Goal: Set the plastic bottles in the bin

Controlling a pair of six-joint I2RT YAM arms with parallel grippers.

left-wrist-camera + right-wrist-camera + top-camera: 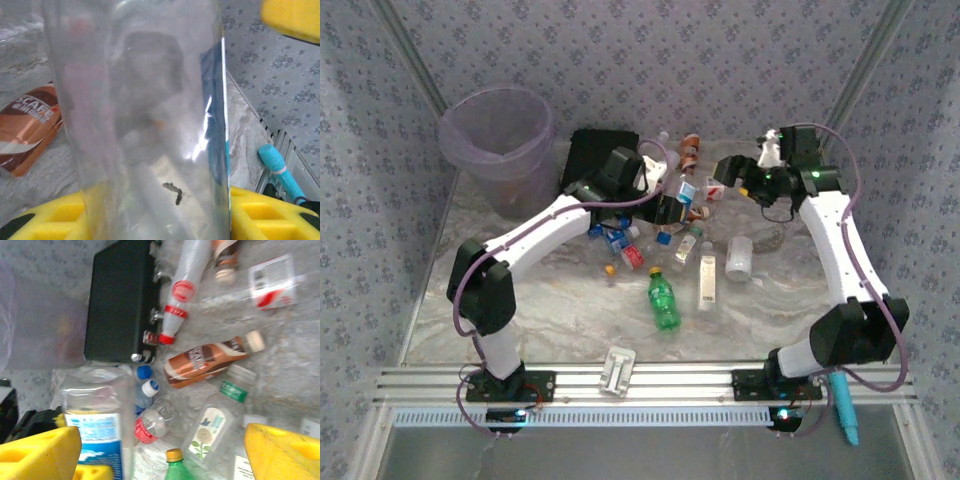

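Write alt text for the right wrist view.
Seen between the open yellow fingers of the right gripper: plastic bottles strewn on a marbled table. A brown bottle lies mid-frame, a red-capped clear bottle above it beside a flat black case, a green bottle at the bottom edge.

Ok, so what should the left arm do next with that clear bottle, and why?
Probably lift it straight up. The left gripper looks closed on the clear bottle, the right gripper stands open, and other bottles lie close around. It likely needs clearance before swinging to the bin at the far left.
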